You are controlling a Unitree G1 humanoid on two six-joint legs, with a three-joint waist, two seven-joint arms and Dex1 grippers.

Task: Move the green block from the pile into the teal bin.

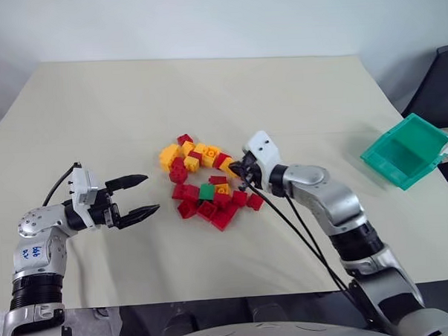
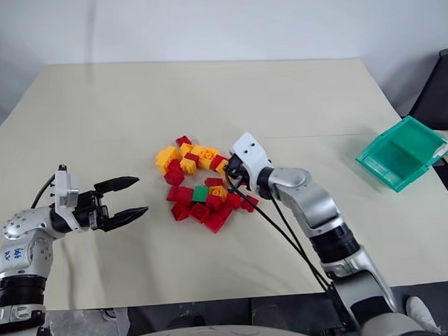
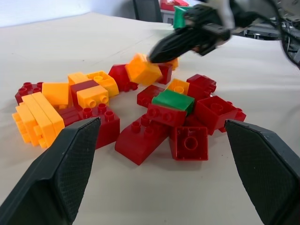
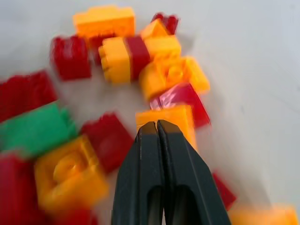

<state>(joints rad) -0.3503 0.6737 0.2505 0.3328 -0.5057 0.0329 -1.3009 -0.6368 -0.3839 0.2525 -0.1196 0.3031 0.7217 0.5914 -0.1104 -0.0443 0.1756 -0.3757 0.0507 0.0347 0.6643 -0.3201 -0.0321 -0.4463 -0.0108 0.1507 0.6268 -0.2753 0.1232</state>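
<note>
Presently my right claw (image 4: 157, 125) is fully closed, its two black fingers pressed together with nothing between them, and its tips touch a yellow-orange studded plastic brick (image 3: 143, 69) on the side of the pile (image 1: 202, 180) nearest the teal bin. That brick sits tilted in the left wrist view. My left claw (image 1: 145, 194) hovers on the opposite side of the pile, apart from it, with both black fingers spread wide and empty, pointing level toward the bricks. The pile of small studded red and yellow-orange plastic toy bricks lies loose near the middle of the pale beige counter (image 1: 206, 102). The small green studded plastic block (image 1: 206, 191) rests within the pile, on its near side, lying on top of red bricks with a yellow-orange brick just beside it; neither claw touches it. The translucent teal-green rectangular plastic bin (image 1: 405, 151) stands well apart from the pile, at the counter's right edge, tilted so that its open side shows. Black cables (image 1: 301, 235) run along my right arm above the counter.
</note>
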